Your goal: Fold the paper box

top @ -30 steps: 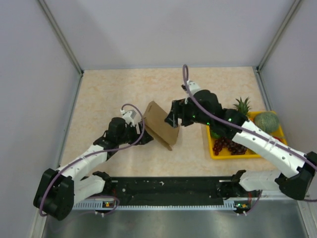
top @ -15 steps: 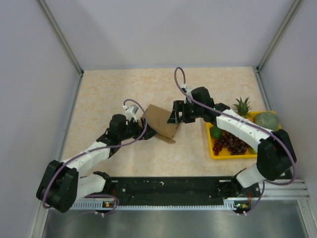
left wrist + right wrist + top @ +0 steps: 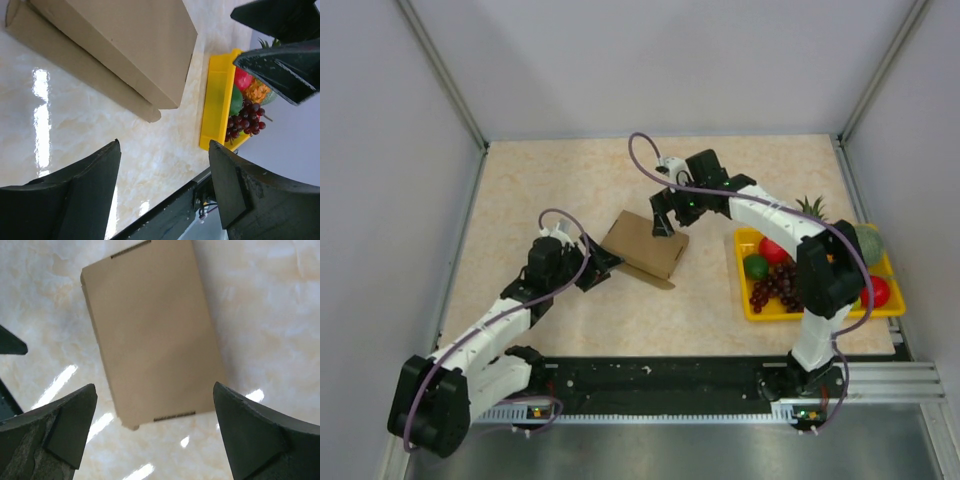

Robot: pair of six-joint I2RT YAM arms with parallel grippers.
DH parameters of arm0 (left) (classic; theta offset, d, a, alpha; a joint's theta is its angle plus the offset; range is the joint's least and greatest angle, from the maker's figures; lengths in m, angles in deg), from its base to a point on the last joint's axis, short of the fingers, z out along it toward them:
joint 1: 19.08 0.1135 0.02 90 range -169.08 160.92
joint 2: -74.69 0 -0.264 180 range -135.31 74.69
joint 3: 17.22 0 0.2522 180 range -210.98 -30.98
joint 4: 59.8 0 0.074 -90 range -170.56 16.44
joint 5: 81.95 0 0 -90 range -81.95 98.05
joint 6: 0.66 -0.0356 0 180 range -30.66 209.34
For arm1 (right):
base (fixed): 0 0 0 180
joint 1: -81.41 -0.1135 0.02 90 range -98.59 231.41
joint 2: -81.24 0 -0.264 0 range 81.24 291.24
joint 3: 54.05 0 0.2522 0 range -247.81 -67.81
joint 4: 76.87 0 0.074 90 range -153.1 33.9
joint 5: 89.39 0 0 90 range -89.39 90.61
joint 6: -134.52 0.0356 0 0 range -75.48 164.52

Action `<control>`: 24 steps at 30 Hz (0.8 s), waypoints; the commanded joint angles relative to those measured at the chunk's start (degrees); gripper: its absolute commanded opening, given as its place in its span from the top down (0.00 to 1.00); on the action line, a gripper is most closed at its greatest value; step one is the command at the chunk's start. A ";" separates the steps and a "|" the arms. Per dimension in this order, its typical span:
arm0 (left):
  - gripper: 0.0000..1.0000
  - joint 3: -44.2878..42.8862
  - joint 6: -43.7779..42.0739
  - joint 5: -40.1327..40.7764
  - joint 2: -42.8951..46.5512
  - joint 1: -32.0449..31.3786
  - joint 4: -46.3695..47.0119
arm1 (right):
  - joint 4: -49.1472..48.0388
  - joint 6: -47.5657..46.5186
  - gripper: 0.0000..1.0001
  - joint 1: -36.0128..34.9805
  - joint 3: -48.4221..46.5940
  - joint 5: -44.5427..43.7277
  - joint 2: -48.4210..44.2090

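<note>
A second ago I had the paper box (image 3: 645, 245) propped on edge between the two arms. Now it lies flat on the table (image 3: 540, 180), roughly mid-table and just left of the tray (image 3: 820, 313), with its broad face up. Both arms have let it go. The left gripper (image 3: 603, 265) sits just off the box's left end, jaws spread, nothing between them. The right gripper (image 3: 663, 222) hangs over the far side of the box with its jaws wide apart, and its own camera looks straight down on the lid with clear space either side.

I read this as the box set down closed and released. One strip of card juts out along the near edge, so I judge that a flap may want tucking before I call it done.

The yellow tray holds dark grapes (image 3: 775, 287), a green fruit (image 3: 755, 266), two red fruits, a pale green melon (image 3: 872, 240) and a pineapple top (image 3: 810, 210). The box is outside it, not touching.
</note>
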 commanded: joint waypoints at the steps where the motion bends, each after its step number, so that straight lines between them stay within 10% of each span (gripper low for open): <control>1: 0.24 0.49 4.27 -4.07 -0.50 2.59 1.25 | 3.56 -10.04 0.01 -0.42 -8.47 4.19 8.23; 11: 0.42 -1.95 8.76 -17.09 -15.87 2.86 13.48 | 4.79 -14.97 0.01 -0.42 -11.82 3.32 15.45; 24: 0.27 -0.11 14.29 -13.49 -17.64 3.13 8.03 | -0.84 -13.04 0.03 -2.62 -5.14 -11.53 15.53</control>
